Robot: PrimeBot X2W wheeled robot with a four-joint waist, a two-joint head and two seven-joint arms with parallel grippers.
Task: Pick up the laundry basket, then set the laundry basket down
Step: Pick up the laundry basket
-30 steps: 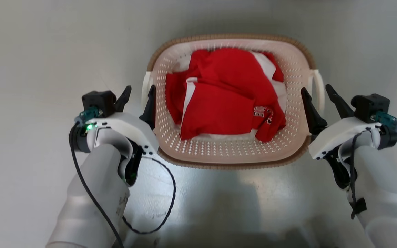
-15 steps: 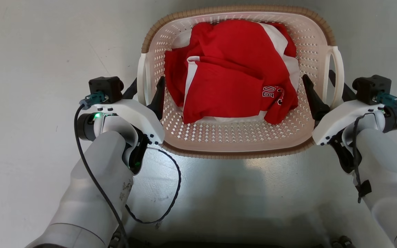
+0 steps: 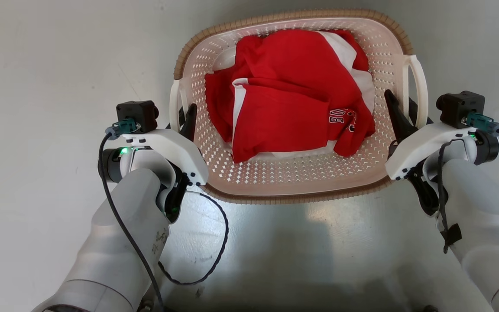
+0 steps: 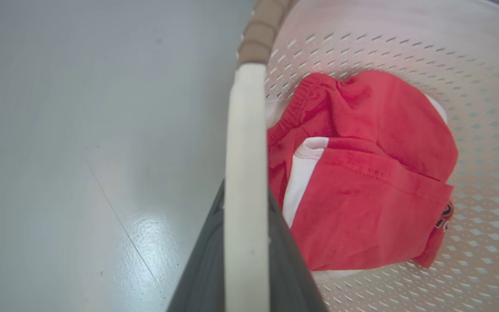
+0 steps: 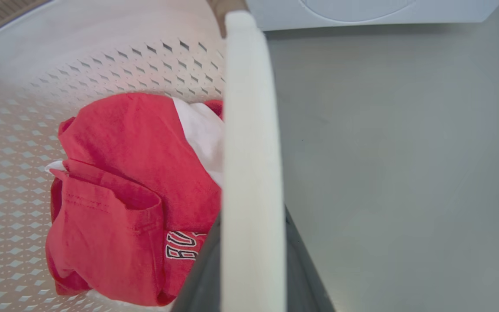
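we look down from the head camera at a cream perforated basket (image 3: 293, 180) with a brown woven-look rim, sitting in the middle of a pale grey floor (image 3: 37, 130) between our two arms. a heap of red and white clothes (image 3: 293, 117) fills its bottom. the left tool (image 3: 183, 113) straddles the white left handle (image 3: 173, 104), one dark finger inside the loop against the basket wall and the other outside it. the right tool (image 3: 401, 104) sits the same way on the right handle (image 3: 422, 91). in each wrist view the pale handle bar runs straight up the middle of the picture, with a dark finger (image 4: 202, 277) pressed close on either side of it, so we judge both tools clenched on the handles, not just resting beside them. the right wrist view also catches the lower edge of a white appliance (image 5: 362, 11) beyond the basket. as for progress, the reach and the grip look done on both sides. we cannot tell from these pictures whether the basket's base has left the floor, since its underside is hidden below the rim; at most the lift is in its first part. what remains, as we judge it, is to raise the basket evenly with both arms so the load stays level, then lower it to the floor and let go of both handles.
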